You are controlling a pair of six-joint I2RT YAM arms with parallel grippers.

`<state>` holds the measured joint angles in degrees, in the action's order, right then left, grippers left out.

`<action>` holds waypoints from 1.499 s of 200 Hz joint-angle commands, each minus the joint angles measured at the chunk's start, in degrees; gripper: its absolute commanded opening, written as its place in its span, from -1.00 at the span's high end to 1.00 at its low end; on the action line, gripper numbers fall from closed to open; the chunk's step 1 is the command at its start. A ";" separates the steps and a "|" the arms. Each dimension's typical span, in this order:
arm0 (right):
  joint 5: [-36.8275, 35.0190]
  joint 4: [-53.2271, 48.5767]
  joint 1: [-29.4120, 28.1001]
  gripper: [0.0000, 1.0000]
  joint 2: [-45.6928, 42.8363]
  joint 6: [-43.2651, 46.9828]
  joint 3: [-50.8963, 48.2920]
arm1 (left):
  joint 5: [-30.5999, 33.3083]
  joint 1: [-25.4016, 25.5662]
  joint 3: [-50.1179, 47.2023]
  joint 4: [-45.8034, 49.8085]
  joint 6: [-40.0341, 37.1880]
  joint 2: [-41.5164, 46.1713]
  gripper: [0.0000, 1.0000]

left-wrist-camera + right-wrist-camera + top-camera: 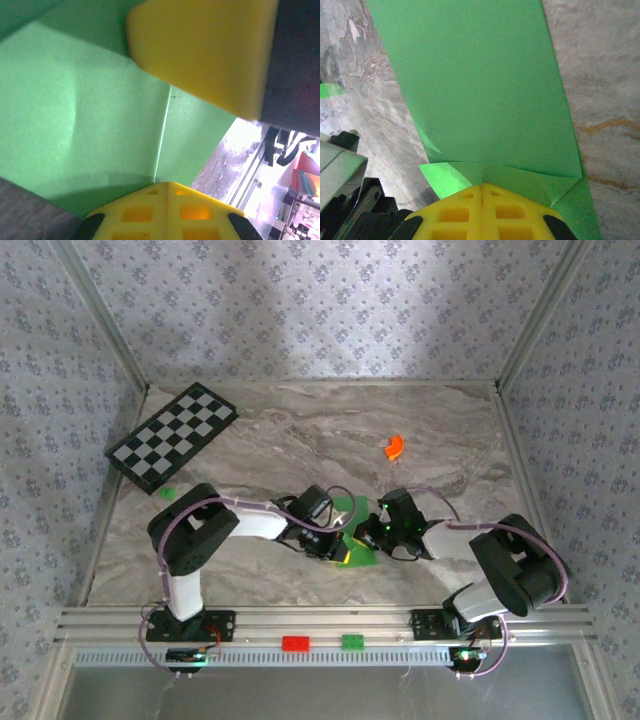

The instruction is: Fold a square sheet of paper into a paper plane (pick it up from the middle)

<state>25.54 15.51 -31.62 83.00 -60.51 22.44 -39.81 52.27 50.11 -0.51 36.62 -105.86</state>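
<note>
The paper (480, 90) is between the arms, at the near middle of the table (300, 440), and is partly folded: a crease and turned-in corners show. Left gripper (167, 187) and right gripper (482, 187) are closed, apparently pinching its edges. No dart shape yet; further folds remain.

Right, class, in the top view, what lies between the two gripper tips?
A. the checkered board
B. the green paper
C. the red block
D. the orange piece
B: the green paper lies between the left gripper and the right gripper, while the checkered board sits off at the back left.
</note>
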 commanded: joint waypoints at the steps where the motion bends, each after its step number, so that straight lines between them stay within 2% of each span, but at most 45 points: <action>1: -3.30 -9.68 0.68 1.00 1.15 1.29 -1.28 | -0.14 1.23 -1.90 5.42 -2.00 1.49 0.89; 66: -3.22 -9.75 0.61 1.00 1.05 1.36 -0.89 | 0.57 1.86 -6.37 4.57 -1.07 4.95 0.86; 119: -3.13 -9.73 0.56 1.00 1.16 1.27 -0.76 | 2.84 1.87 -4.94 5.00 -0.38 8.66 0.84; 162: -3.13 -9.71 0.35 1.00 1.03 1.18 -0.40 | 3.99 1.22 -3.53 0.76 1.72 14.25 0.86; 176: -3.25 -9.71 0.27 1.00 1.03 1.19 -0.46 | 5.43 0.56 -2.45 0.57 2.11 13.27 0.86; 193: -3.26 -9.21 0.18 1.00 1.00 0.92 -0.73 | 3.72 -0.06 -0.24 -0.28 2.29 9.60 0.87; 236: -3.00 -8.74 -0.01 1.00 0.91 0.84 -0.86 | 4.59 0.37 4.56 0.83 1.04 1.01 0.89; 300: -1.76 -7.66 0.24 1.00 -0.81 2.12 0.57 | 6.65 2.05 -5.55 -4.76 4.67 -1.33 0.99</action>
<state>26.30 13.93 -31.64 82.81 -60.23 23.05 -35.07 52.53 49.21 -7.18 40.40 -106.08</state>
